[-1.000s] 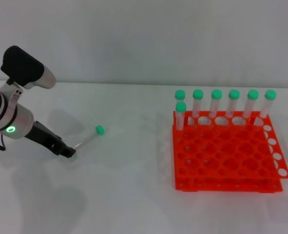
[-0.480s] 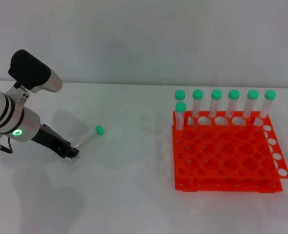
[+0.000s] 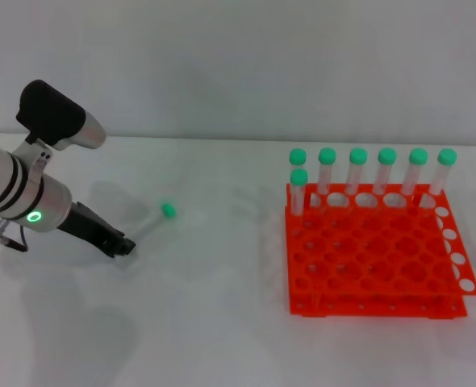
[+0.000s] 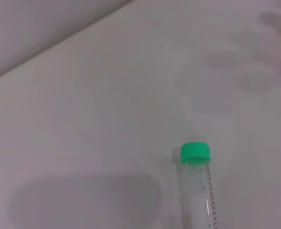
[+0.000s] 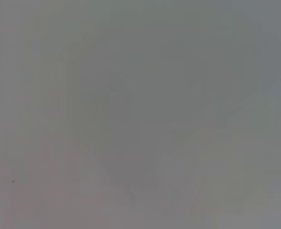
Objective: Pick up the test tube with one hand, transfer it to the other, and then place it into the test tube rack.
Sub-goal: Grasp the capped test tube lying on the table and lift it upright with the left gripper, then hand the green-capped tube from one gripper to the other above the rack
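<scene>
A test tube (image 3: 152, 224) with a green cap (image 3: 168, 210) lies on the white table, left of centre. My left gripper (image 3: 125, 244), black on a silver arm with a green light, is low over the table at the tube's bottom end. In the left wrist view the tube (image 4: 197, 191) shows close up, with its cap pointing away. The orange-red test tube rack (image 3: 375, 305) stands on the right. Several green-capped tubes (image 3: 357, 169) stand upright along its back. My right gripper is out of view.
The white table (image 3: 222, 322) runs back to a pale wall. The right wrist view shows only a plain grey surface.
My left gripper has slid a little to the right, up to the tube's bottom end. The tube's cap has shifted slightly away and to the right.
</scene>
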### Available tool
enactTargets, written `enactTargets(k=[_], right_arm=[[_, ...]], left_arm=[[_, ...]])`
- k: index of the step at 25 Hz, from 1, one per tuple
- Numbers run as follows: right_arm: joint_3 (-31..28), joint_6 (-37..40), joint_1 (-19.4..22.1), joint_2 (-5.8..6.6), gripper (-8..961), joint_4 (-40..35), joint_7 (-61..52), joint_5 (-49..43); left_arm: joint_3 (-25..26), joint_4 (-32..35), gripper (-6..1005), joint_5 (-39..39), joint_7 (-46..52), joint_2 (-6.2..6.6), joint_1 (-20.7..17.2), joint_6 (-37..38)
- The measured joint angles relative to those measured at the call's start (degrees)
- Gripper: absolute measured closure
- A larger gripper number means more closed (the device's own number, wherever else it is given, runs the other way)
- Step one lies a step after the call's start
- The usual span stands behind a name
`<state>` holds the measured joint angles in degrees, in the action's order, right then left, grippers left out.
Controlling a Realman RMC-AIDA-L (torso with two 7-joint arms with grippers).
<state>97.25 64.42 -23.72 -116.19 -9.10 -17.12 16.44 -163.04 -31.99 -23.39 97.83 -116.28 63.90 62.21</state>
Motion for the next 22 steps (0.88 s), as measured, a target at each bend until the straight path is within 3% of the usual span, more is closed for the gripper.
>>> enactTargets(k=[8,14,18,22], right_arm=[[-0.05,0.0,-0.02,0.0,114,-0.04,0.05,0.23],[-0.05,0.0,-0.23,0.0,114,-0.03,0.05,0.57],[-0.1,-0.53,-0.27,0.03,114,0.02,-0.09,1.02],[-0.13,-1.25,-0.28,0.17,114,0.05,0.04,1.94]], left_arm=[[0.0,0.09,801,5.09,-1.16,0.42,0.03,-0.2],[0.01,0.39,798,23.64,-14.38,0.4,-2.75,-0.3],[0.0,2.13,796,34.87,-25.6,-0.44,-5.55,0.32],[0.04,4.23,794,44.29,-36.97,-2.42,-8.16,0.55]])
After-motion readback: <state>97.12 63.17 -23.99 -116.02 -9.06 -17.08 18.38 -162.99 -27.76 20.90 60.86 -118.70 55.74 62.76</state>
